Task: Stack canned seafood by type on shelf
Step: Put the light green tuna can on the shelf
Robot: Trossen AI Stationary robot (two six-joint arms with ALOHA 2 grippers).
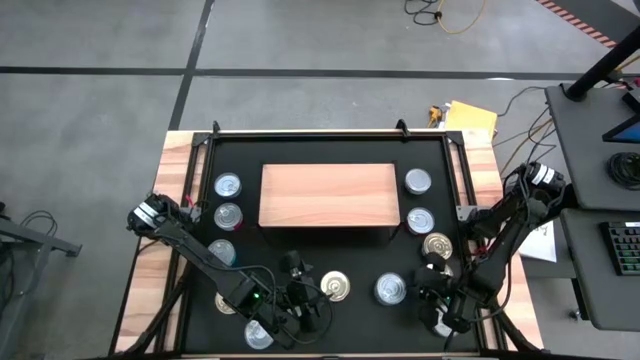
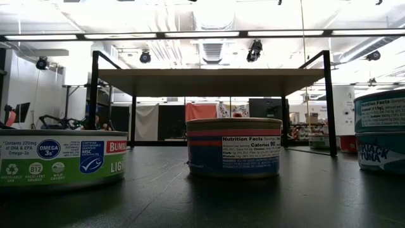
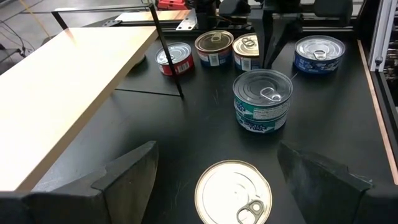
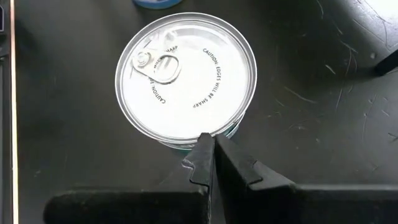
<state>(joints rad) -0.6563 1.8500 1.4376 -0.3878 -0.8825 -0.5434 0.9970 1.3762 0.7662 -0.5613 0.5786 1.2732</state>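
While the left gripper (image 3: 214, 177) sat spread over a gold-lidded can (image 3: 233, 193) near the shelf (image 1: 327, 195), the right gripper (image 4: 214, 158) was pressed together beside a lid (image 4: 186, 78) reading "CAUTION: EDGES WILL BE SHARP", on the black mat (image 1: 360, 265).

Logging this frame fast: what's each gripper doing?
Left gripper: open, holding nothing, gold-lidded can between its fingers.
Right gripper: closed, empty, beside silver-lidded can.
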